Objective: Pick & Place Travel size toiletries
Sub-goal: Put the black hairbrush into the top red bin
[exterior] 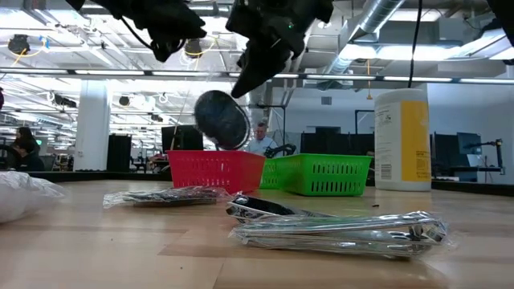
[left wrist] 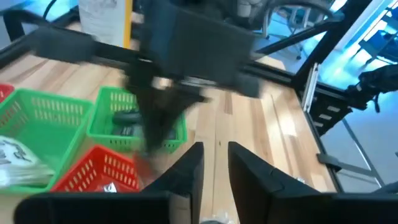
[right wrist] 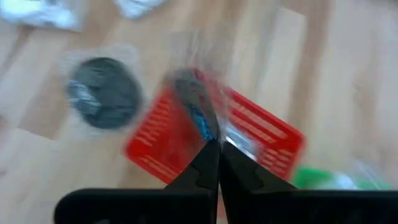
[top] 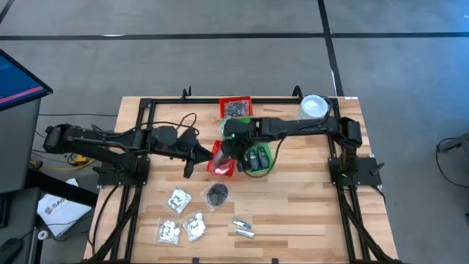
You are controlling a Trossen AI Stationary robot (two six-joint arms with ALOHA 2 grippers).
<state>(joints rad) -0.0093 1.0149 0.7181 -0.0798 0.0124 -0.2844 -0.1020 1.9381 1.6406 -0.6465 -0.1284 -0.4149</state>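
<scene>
My right gripper (top: 229, 149) hangs over the near red basket (top: 221, 160), shut on a clear packet with a black disc (exterior: 222, 119). In the low view the disc hangs above the basket's rim (exterior: 215, 157). My left gripper (top: 189, 166) is open, in the air just left of that basket, and touches nothing. On the near part of the table lie three clear packets with white contents (top: 178, 199), another black disc (top: 217, 193) and two silvery sachets (top: 243, 229). My right gripper pinches the disc packet by its clear upper edge (right wrist: 214, 127) between the two fingers, coming from above and slanting down. The packet is lifted clear and hangs below the fingertips, tilted, with the disc (right wrist: 191, 99) seen almost edge-on over the red basket (right wrist: 261, 134).
A green basket (top: 258, 156) with dark pieces sits right of the red one. A second red basket (top: 236, 107) and a yellow canister with a white lid (top: 314, 106) stand at the far edge. A black frame (top: 146, 103) borders the table.
</scene>
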